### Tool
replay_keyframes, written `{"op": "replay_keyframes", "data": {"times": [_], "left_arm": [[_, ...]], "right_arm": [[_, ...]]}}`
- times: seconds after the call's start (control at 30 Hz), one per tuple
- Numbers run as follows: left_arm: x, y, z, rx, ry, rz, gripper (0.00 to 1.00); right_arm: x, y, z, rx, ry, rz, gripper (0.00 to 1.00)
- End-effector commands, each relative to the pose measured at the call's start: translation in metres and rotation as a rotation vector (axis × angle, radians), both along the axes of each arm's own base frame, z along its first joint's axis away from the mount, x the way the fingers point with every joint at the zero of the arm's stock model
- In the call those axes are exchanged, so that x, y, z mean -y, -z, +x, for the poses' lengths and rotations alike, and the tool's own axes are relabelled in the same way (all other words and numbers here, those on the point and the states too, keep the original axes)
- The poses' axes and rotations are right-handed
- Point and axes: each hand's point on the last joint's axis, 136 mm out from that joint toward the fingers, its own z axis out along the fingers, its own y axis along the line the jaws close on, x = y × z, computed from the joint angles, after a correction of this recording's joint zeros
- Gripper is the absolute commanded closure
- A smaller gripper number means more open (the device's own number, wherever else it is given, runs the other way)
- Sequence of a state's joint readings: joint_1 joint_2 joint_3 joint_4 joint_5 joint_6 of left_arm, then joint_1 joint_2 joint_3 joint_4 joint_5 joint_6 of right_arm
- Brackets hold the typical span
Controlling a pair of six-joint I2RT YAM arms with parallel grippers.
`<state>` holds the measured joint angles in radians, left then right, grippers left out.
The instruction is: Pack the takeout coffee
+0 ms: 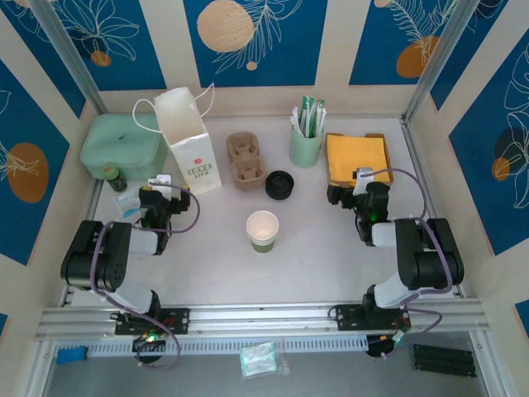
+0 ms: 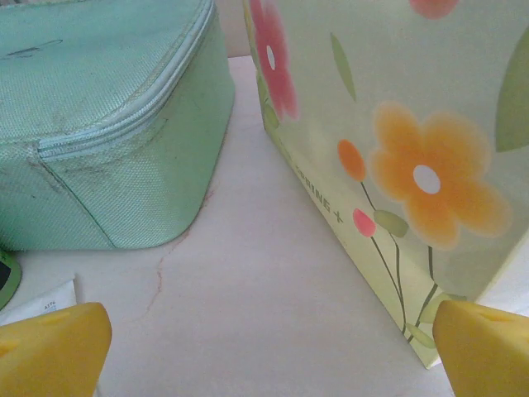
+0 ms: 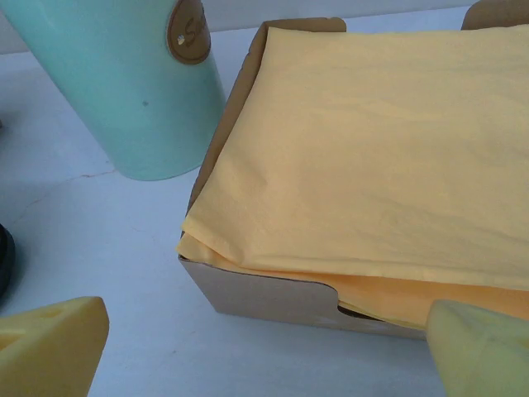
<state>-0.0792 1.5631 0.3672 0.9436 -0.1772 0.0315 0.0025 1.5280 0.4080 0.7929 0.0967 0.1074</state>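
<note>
The paper cup (image 1: 263,230), white with a green band and open on top, stands in the middle of the counter (image 1: 331,248), between the two arms. The black lid (image 1: 280,184) lies apart from it, just beside the cardboard cup tray (image 1: 245,160). The left gripper (image 1: 157,186) is wide open and empty, near the white paper bag (image 1: 188,136). The right gripper (image 1: 362,178) is also wide and empty, in front of the box of yellow napkins (image 1: 356,157).

Blue leaf-print wall panels (image 1: 289,41) around white table (image 1: 331,248)
</note>
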Motion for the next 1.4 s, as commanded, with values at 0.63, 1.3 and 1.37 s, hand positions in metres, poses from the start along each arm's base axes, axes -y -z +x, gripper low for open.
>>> {"op": "replay_keyframes", "data": {"times": [0.63, 1.3, 1.37], "left_arm": [[0.0002, -0.0027, -0.0004, 0.02, -0.008, -0.011, 0.0], [0.0003, -0.002, 0.0012, 0.013, -0.008, -0.014, 0.0], [0.0, -0.001, 0.0014, 0.007, -0.01, -0.014, 0.01]], "right_arm": [[-0.0006, -0.0079, 0.0039, 0.027, -0.007, -0.004, 0.01], [-0.0006, -0.0079, 0.0044, 0.025, -0.01, 0.001, 0.01], [-0.0002, -0.0083, 0.0044, 0.025, -0.01, 0.005, 0.01]]}}
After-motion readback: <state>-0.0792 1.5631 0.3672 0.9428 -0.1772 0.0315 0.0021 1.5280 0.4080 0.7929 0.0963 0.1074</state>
